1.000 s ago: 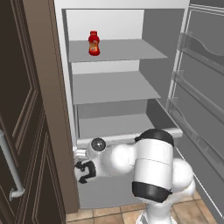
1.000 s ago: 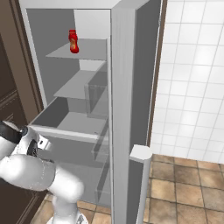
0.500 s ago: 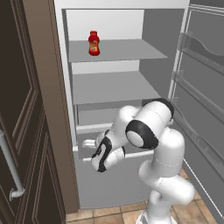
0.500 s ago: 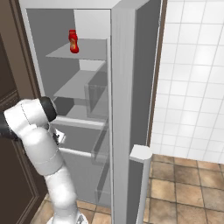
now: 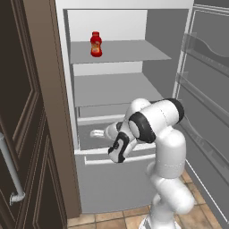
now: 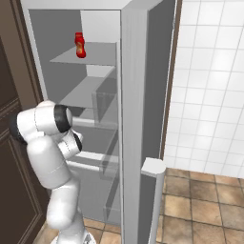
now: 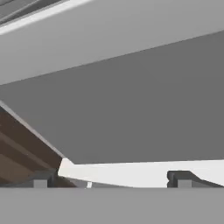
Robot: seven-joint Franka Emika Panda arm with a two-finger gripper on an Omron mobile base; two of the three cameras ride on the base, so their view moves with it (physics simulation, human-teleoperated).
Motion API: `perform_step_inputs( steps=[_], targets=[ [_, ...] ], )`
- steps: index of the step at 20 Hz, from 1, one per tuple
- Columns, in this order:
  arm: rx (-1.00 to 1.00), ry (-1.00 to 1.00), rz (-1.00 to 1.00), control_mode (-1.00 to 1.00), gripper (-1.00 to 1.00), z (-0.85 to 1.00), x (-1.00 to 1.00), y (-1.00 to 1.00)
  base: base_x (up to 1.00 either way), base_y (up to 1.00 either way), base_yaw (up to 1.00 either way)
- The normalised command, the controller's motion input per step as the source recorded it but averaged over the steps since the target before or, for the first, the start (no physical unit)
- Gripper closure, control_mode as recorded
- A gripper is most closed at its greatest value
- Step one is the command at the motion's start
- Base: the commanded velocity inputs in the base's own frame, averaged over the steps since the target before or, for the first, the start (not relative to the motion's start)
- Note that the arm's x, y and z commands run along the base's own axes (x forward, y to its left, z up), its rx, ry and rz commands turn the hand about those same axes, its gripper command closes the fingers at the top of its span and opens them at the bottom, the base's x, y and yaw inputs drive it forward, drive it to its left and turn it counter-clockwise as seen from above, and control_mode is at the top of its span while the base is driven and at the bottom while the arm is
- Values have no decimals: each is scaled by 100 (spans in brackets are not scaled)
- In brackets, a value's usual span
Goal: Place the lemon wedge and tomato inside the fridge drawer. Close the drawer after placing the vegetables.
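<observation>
The fridge drawer (image 5: 91, 143) sits pushed partway back into the fridge, its front panel still out from the opening and its bar handle (image 5: 103, 119) along the top. My gripper (image 5: 95, 133) is right at that panel, on its left half. In the hand view the gripper (image 7: 113, 181) is open, its fingertips (image 7: 43, 179) wide apart with nothing between them and the flat grey panel (image 7: 131, 109) close ahead. From the right, the arm covers part of the drawer (image 6: 97, 138). The lemon wedge and the tomato are out of view.
A red sauce bottle (image 5: 95, 44) stands on the top shelf (image 5: 129, 51). A second drawer front (image 5: 112, 183) lies below. The open fridge door (image 5: 205, 103) hangs at the right, a brown cabinet (image 5: 27, 112) at the left. Tiled wall (image 6: 209, 86) lies beyond the fridge.
The drawer, pulled out a second ago, has slid partway back into the fridge. My arm rose from low in front of it and followed its front inward.
</observation>
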Motion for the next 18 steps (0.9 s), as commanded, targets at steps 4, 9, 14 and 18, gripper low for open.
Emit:
perform_step_inputs(
  steps=[4, 9, 14, 18],
  targets=[
    [0, 0, -4, -100, -100, 42, 63, 0, 0, 0, 0],
    [0, 1, -6, -100, -100, 26, 81, 0, 0, 0, 0],
    [0, 1, -6, -100, -100, 16, 62, 0, 0, 0, 0],
    [0, 0, -2, -100, -100, 15, -16, 4, 0, 0, 0]
  ],
)
